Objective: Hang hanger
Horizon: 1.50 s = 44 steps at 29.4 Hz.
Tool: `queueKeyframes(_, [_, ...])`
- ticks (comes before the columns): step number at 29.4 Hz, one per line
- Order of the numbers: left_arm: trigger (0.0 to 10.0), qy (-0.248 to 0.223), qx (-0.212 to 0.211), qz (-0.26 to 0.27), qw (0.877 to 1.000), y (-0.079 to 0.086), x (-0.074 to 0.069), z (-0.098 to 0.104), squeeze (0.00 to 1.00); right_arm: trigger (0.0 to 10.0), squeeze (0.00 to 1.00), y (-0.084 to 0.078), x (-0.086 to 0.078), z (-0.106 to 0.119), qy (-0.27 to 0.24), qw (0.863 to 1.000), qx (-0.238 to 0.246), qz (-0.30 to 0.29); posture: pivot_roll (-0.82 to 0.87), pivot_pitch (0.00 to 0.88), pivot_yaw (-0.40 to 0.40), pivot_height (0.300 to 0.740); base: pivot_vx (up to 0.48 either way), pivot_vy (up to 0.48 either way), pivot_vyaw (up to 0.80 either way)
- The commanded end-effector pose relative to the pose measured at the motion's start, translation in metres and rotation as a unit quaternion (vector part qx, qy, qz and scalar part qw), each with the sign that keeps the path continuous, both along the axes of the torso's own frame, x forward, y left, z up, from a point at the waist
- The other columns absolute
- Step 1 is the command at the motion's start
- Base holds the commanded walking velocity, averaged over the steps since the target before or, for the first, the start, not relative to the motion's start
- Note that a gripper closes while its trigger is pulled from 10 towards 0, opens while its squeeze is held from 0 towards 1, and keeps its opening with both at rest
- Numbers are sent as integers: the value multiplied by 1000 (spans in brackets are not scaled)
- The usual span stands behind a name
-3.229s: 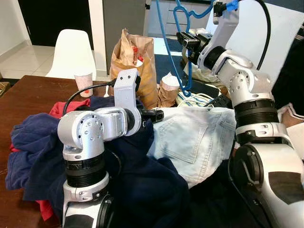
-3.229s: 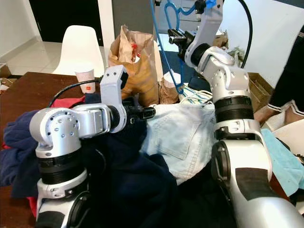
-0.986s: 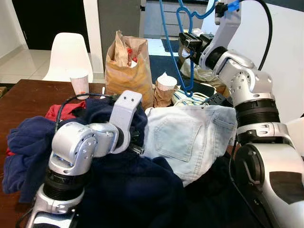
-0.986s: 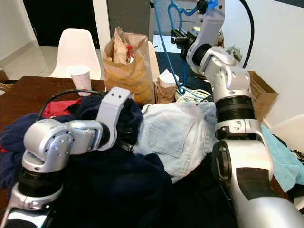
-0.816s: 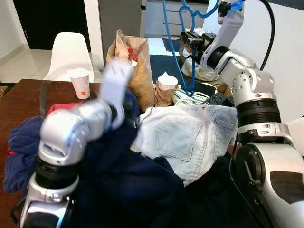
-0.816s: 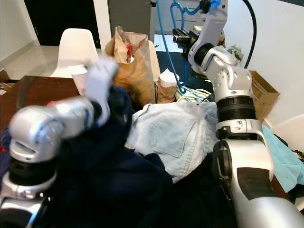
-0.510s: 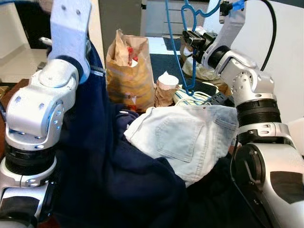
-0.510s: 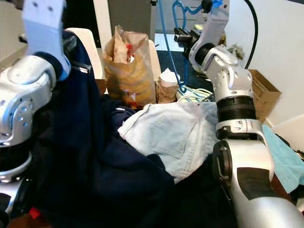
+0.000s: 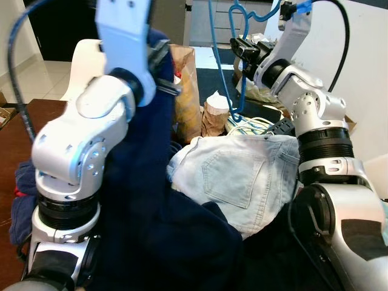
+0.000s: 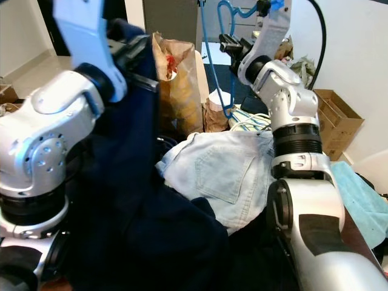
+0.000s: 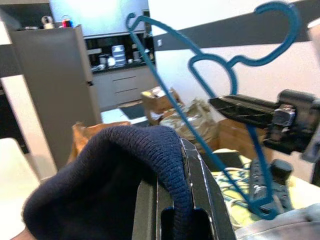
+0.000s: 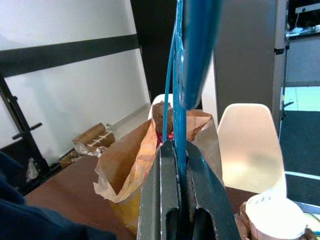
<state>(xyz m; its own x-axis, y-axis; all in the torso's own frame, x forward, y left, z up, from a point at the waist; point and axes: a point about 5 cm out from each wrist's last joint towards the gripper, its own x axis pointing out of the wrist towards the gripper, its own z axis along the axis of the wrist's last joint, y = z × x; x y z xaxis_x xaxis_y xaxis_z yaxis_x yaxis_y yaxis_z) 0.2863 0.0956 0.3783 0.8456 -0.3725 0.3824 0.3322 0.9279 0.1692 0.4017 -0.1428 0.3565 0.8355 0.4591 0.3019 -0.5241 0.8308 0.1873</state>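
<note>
Right end effector (image 10: pixel 233 47) is pinching the blue hanger (image 9: pixel 227 66), raised above the bench (image 9: pixel 12 127); left end effector (image 9: pixel 160 63) is clamping the navy garment (image 9: pixel 139 200) aloft — hanger and garment near but apart, so threading and hanging are probably pending.

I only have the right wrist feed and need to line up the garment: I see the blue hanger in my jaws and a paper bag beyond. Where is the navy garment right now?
Observer: The left gripper has the navy garment lifted well above the table pile, its jaws shut on a ribbed edge.
Operator: How does the hanger sit relative to it?
Observer: The blue hanger is held up by the right gripper, apart from the garment and not threaded into it.
Operator: What lies under the gap?
Observer: Light blue jeans lie on the pile between the two arms.
</note>
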Motion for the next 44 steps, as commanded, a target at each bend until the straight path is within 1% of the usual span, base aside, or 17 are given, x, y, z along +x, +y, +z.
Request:
queueKeyframes(1, [10000, -23, -3, -31, 999, -8, -6, 8, 0, 10000, 0, 0, -2, 3, -13, 1000, 16, 9, 15, 0, -40, 740, -480, 0, 0])
queueKeyframes(2, [10000, -25, -10, -52, 998, -13, -7, 9, 0, 10000, 0, 3, -4, 5, -22, 998, 40, 33, 17, 0, -39, 740, -480, 0, 0])
queueKeyframes(4, [10000, -25, -10, -52, 998, -13, -7, 9, 0, 10000, 0, 3, -4, 5, -22, 998, 40, 33, 17, 0, -39, 740, -480, 0, 0])
queueKeyframes(8, [10000, -23, -29, -83, 996, -18, -9, 9, 0, 10000, 0, 10, -9, 6, -32, 993, 80, 78, 19, 0, -36, 740, -480, 0, 0])
queueKeyframes(15, [10000, -2, -49, -124, 991, -31, -6, 1, 0, 10000, 0, 21, -13, -7, -26, 988, 106, 113, 16, 0, -27, 740, -480, 0, 0])
queueKeyframes(20, [10000, 24, -68, -129, 989, -30, 6, -10, 0, 10000, 0, 28, -13, -20, -10, 987, 109, 116, 11, 0, -16, 740, -480, 0, 0])
queueKeyframes(22, [10000, 24, -68, -129, 989, -30, 6, -10, 0, 10000, 0, 28, -13, -20, -10, 987, 109, 116, 11, 0, -16, 740, -480, 0, 0])
queueKeyframes(23, [10000, 39, -75, -121, 989, -24, 18, -16, 0, 10000, 0, 31, -13, -27, -2, 988, 107, 114, 9, 0, -15, 740, -480, 0, 0])
queueKeyframes(24, [10000, 49, -77, -113, 989, -20, 19, -24, 0, 10000, 0, 33, -13, -33, 6, 988, 104, 113, 7, 0, -12, 740, -480, 0, 0])
queueKeyframes(30, [10000, 61, -77, -106, 990, -18, 14, -35, 0, 10000, 0, 33, -13, -41, 15, 989, 101, 109, 6, 0, -11, 740, -480, 0, 0])
queueKeyframes(32, [10000, 78, -76, -107, 988, -19, 11, -49, 0, 10000, 0, 29, -14, -49, 23, 990, 97, 104, 2, 0, -8, 740, -480, 0, 0])
queueKeyframes(35, [10000, 90, -74, -107, 987, -20, 11, -56, 0, 10000, 0, 26, -15, -54, 25, 990, 90, 102, 3, 0, -8, 740, -480, 0, 0])
queueKeyframes(38, [10000, 129, -72, -81, 986, -9, 13, -85, 0, 10000, 0, 0, -17, -74, 40, 996, 57, 62, -2, 0, -8, 740, -480, 0, 0])
queueKeyframes(40, [10000, 129, -72, -81, 986, -9, 13, -85, 0, 10000, 0, 0, -17, -74, 40, 996, 57, 62, -2, 0, -8, 740, -480, 0, 0])
queueKeyframes(42, [10000, 164, -72, -32, 983, 15, 16, -114, 0, 10000, 0, -27, -17, -93, 65, 997, 32, 11, -10, 0, -11, 740, -480, 0, 0])
queueKeyframes(43, [10000, 164, -72, -32, 983, 15, 16, -114, 0, 10000, 0, -27, -17, -93, 65, 997, 32, 11, -10, 0, -11, 740, -480, 0, 0])
queueKeyframes(44, [10000, 188, -72, 2, 980, 31, 17, -134, 0, 10000, 0, -44, -17, -108, 85, 996, 10, -24, -13, 0, -10, 740, -480, 0, 0])
